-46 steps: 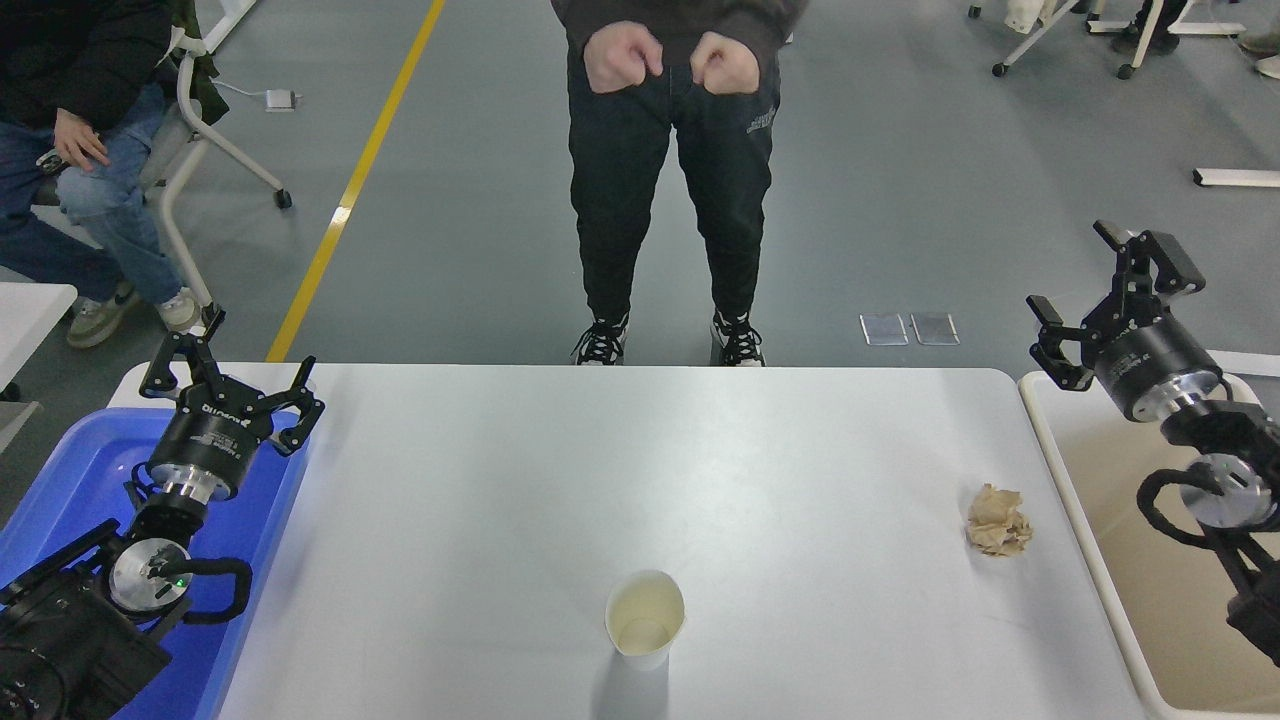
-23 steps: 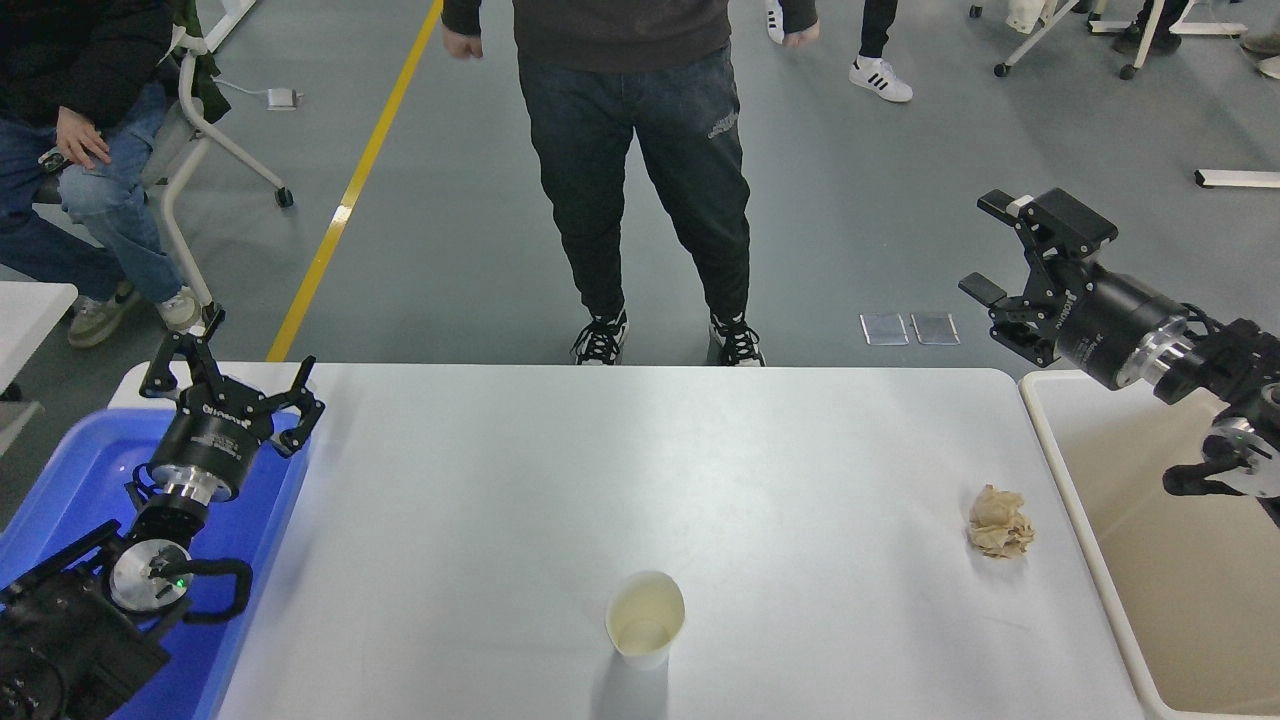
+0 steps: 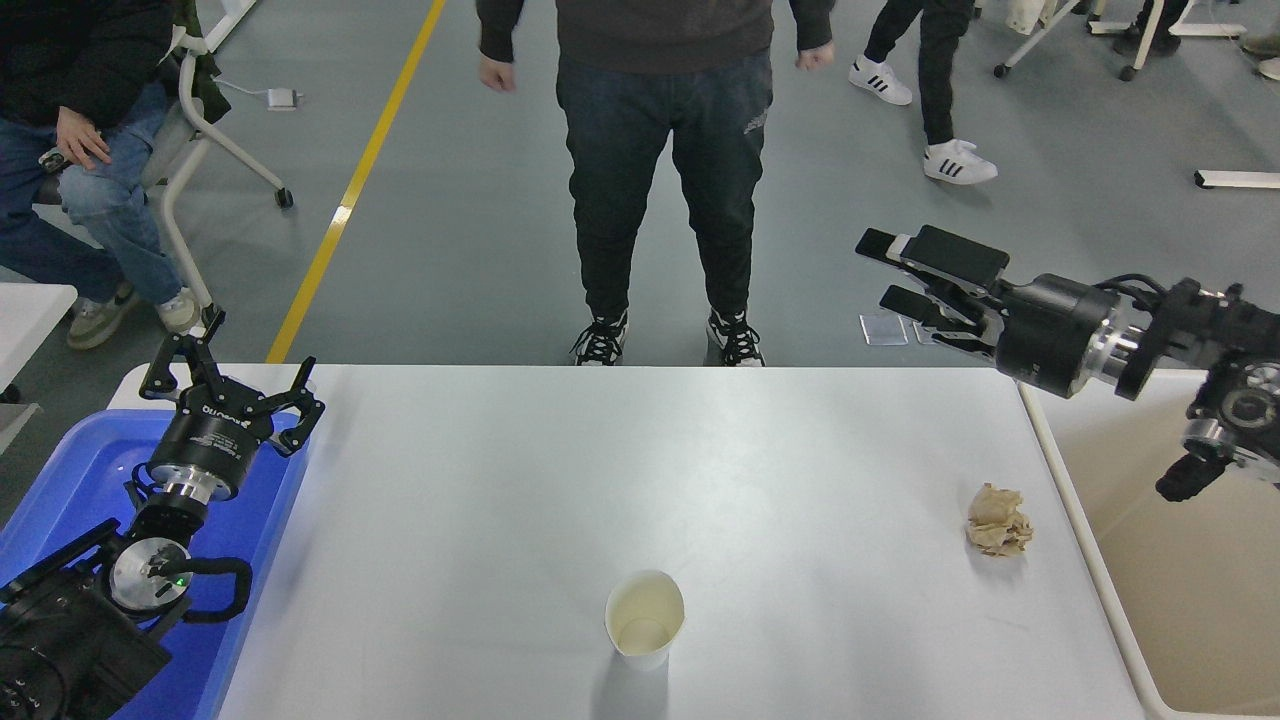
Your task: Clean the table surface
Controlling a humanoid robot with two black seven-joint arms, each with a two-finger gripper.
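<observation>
The white table [image 3: 480,480] fills the lower middle of the view, and everything else is placed from it. A paper cup [image 3: 645,618] stands upright on it near the near edge, about midway along, open and showing a pale inside. A crumpled ball of brown paper [image 3: 998,520] lies on the table toward its right end, well apart from the cup. Against the table's left end sits a blue tub [image 3: 70,470], and the left gripper [image 3: 228,385] hangs over the tub's far right corner, just at the table's left edge, with its fingers spread apart and nothing between them. Against the table's right end sits a beige bin [image 3: 1180,600]. The right gripper [image 3: 905,270] reaches in from the right edge, raised above the table's far right corner and pointing left; its fingers stand apart and hold nothing, and it is well clear of the paper ball. Beyond the table's far edge a person [image 3: 660,180] in dark trousers and black shoes stands facing it, arms hanging loose. Another person's legs in white shoes [image 3: 940,130] show farther back to the right, and a seated person [image 3: 60,150] in jeans is beyond the table's far left corner.
</observation>
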